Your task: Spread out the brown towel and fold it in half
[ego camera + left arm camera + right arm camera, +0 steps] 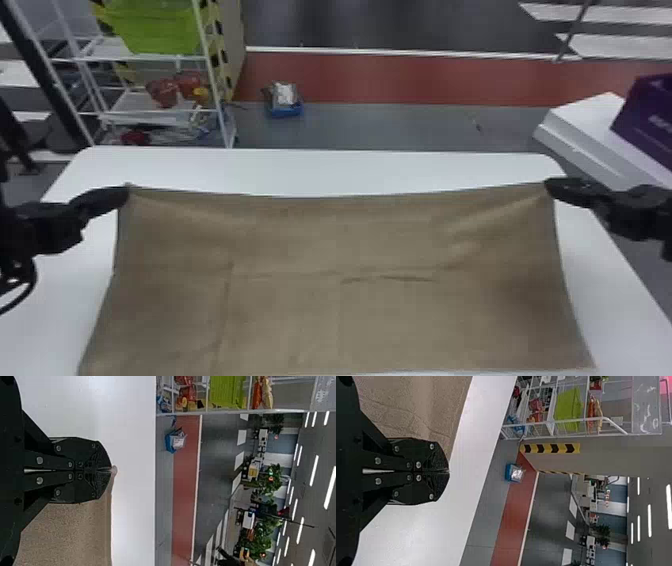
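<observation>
The brown towel (340, 280) hangs wide between both grippers, its far edge sagging slightly over the white table (310, 172). At its far left corner is my left gripper (125, 194), and at its far right corner my right gripper (550, 186). In the left wrist view, my left gripper (111, 470) is shut on the towel (71, 530), a small bit of the corner poking out past the tips. In the right wrist view, my right gripper (447, 471) is shut at the towel (415, 407) corner. Creases run across the cloth's middle.
Beyond the table's far left stands a white wire shelf (145, 112) with a green bin (155, 25). A blue box (285, 102) lies on the floor. At the right, a purple box (647, 120) rests on a white surface (585, 135) near the table's far corner.
</observation>
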